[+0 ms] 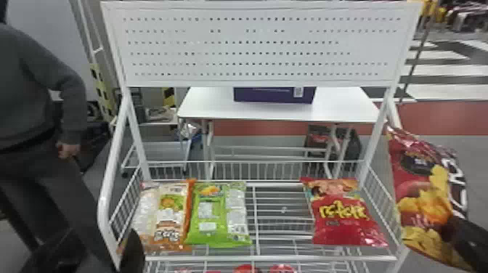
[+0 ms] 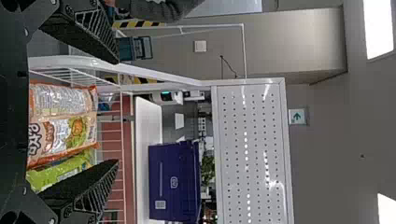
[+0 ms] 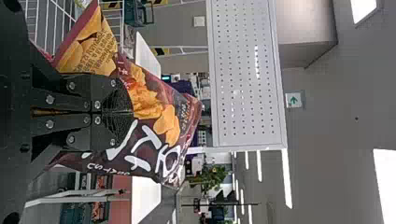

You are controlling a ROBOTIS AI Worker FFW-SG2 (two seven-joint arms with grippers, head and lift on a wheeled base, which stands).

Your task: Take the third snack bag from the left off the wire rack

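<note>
Right claw (image 3: 116, 114) clamps the snack bag (image 1: 425, 196), clear of the wire rack (image 1: 276, 218) on its right side — pinched at one end only, the slick foil could slip out. Left claw (image 2: 116, 109) gapes empty at the rack's left front.

Even, bright indoor light is spread throughout, with little shadow cast. Light panels (image 2: 378, 28) are blown white, and glare streaks are laid on the perforated panel (image 2: 250, 149).
</note>
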